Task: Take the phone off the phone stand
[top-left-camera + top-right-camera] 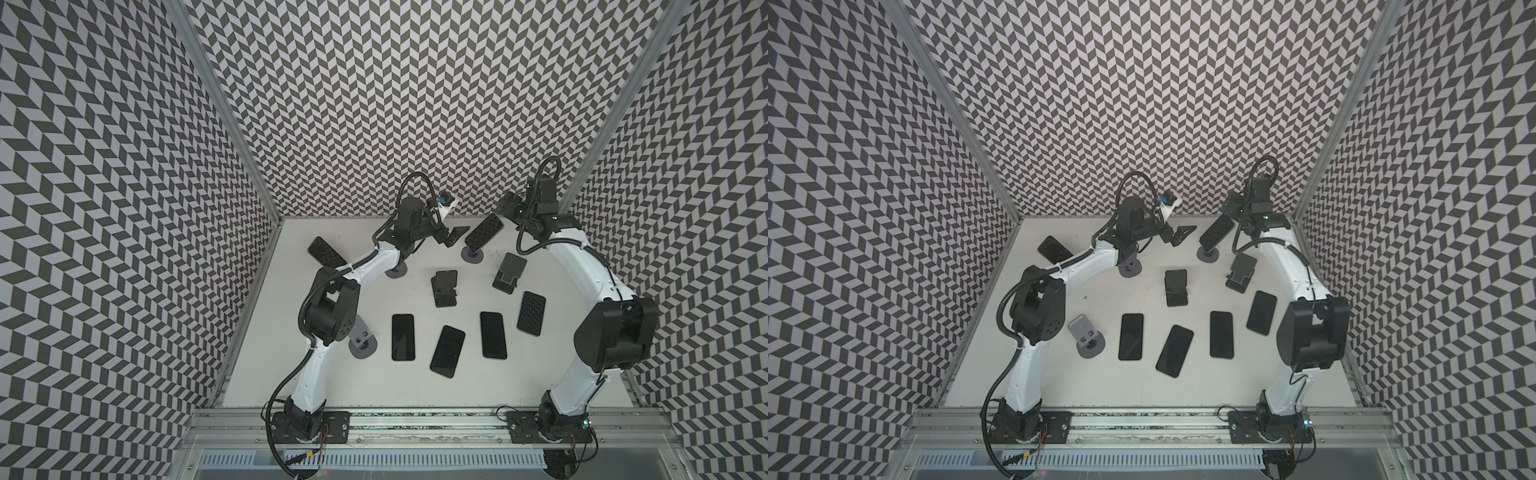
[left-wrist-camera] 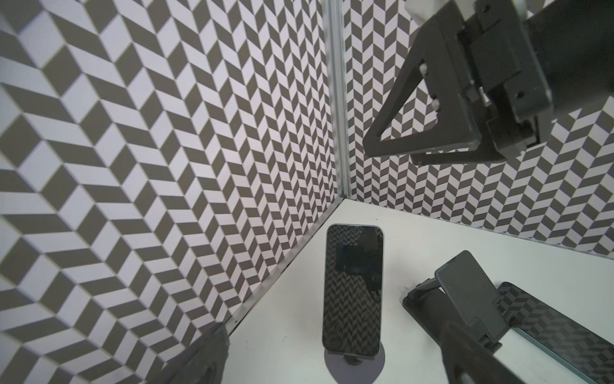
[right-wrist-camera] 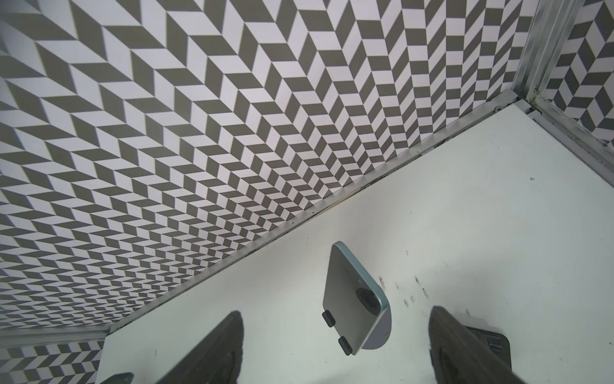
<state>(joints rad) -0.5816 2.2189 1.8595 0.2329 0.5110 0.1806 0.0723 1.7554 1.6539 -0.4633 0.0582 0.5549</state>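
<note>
Four phones (image 1: 447, 351) lie flat in front of the round grey phone stand (image 1: 473, 256), yet its own phone (image 1: 483, 235) leans on it, not yet lifted. Just left of the stand the left gripper (image 1: 455, 237) gapes wide, empty; just behind it the right gripper (image 1: 509, 208) stands parted, empty. Marked white tabletop (image 1: 374, 382) lies beneath the stand, chevron walls (image 1: 374, 104) behind.
</note>
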